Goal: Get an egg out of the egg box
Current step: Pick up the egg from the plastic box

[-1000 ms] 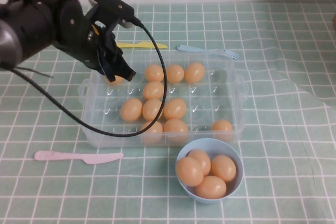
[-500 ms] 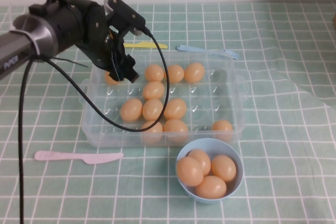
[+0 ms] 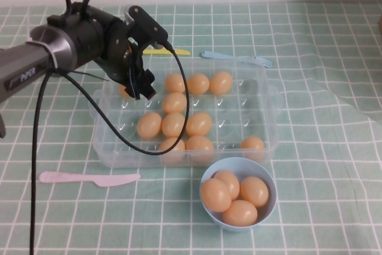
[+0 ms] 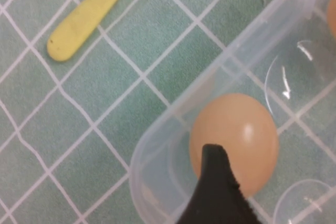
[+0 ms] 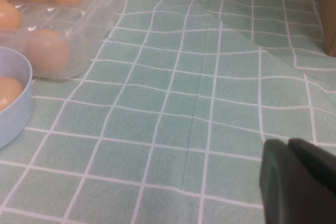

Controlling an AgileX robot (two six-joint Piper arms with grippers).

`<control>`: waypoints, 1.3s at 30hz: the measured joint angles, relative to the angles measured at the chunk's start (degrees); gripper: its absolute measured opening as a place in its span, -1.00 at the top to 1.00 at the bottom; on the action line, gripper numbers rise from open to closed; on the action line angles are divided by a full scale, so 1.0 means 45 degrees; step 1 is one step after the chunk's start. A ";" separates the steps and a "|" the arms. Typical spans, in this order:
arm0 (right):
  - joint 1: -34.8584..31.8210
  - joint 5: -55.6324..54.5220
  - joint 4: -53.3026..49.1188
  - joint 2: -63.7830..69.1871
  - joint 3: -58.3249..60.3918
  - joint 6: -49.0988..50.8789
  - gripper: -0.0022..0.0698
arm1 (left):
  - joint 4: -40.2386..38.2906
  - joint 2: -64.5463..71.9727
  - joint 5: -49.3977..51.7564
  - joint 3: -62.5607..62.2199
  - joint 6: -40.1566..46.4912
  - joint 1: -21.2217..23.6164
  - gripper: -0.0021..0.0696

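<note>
The egg (image 4: 239, 140) sits in the far left corner cup of the egg box (image 3: 262, 141), partly hidden in the high view. Left gripper (image 3: 139, 85) hangs directly over it; one dark fingertip (image 4: 215, 182) overlaps the egg, gripper open. Right gripper (image 5: 296, 182) low over the tablecloth (image 5: 210, 77), right of the box; it is shut and empty.
</note>
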 joint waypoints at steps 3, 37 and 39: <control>0.0000 0.0000 0.0000 0.0000 0.0000 0.0000 0.99 | 0.0102 0.0177 -0.0032 -0.0010 0.0000 0.0000 -0.25; 0.0000 0.0000 0.0000 0.0000 0.0000 0.0000 0.99 | 0.1708 0.0990 -0.0836 -0.0069 -0.1336 0.0000 -0.26; 0.0000 0.0000 0.0000 0.0000 0.0000 0.0000 0.99 | 0.1747 0.1105 -0.0896 -0.0069 -0.1363 0.0000 -0.26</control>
